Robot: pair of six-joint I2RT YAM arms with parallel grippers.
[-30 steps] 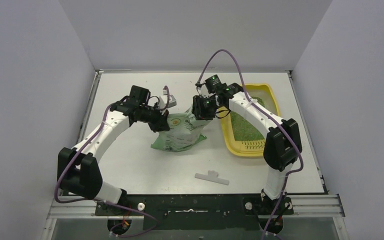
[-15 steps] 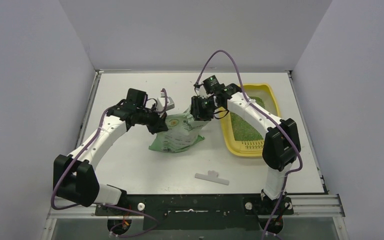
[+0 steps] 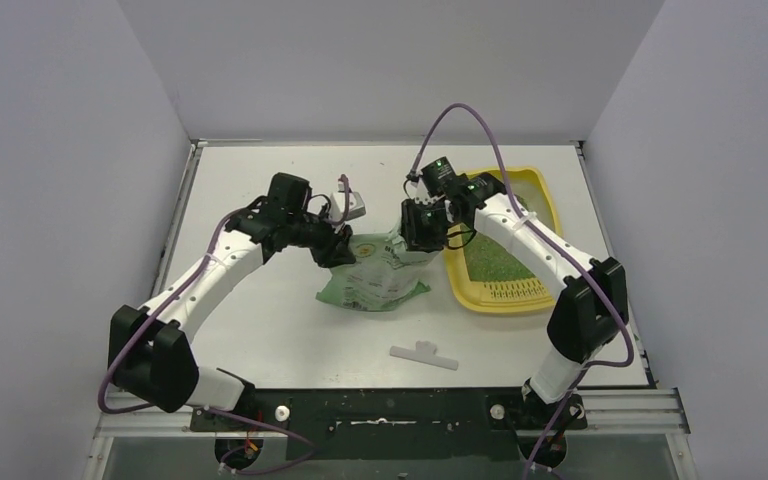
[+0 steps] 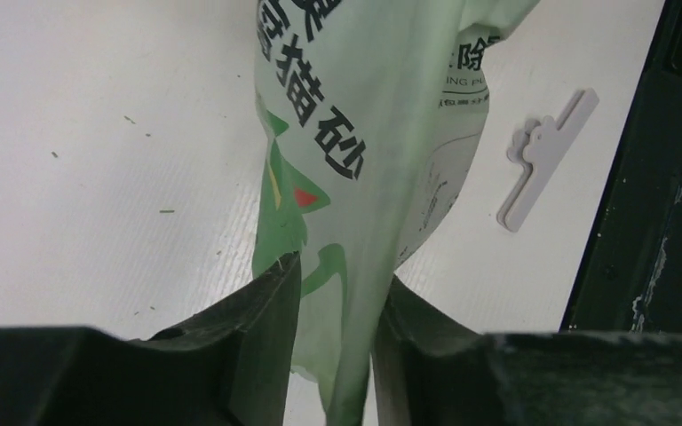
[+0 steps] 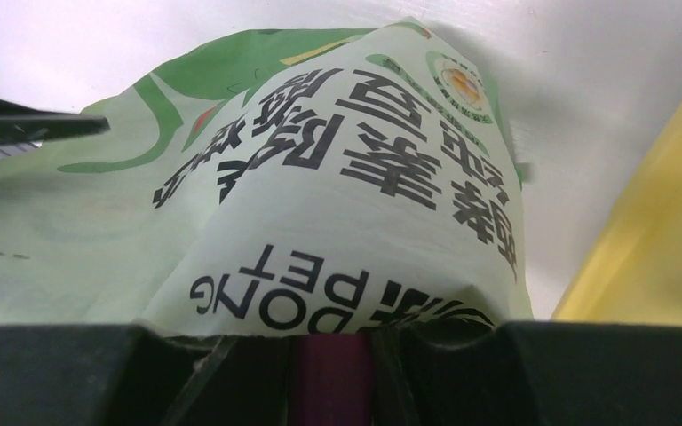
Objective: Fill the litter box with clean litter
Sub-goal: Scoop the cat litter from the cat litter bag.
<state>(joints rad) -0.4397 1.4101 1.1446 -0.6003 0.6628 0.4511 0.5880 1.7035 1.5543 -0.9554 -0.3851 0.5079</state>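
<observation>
Top external view: right gripper (image 3: pixel 419 238) pinches an edge of the green bag (image 3: pixel 375 287), holding that end up beside the litter box (image 3: pixel 505 300), likely for pouring; clean litter (image 3: pixel 488 262) lies inside; left gripper (image 3: pixel 338 247), jaws narrow, straddles the bag's fold, grip unclear.

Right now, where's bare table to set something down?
Free: table behind left arm; front-left, between that arm, bag and clip. Crowded: centre, left gripper, right gripper, bag, tray bunched.
</observation>
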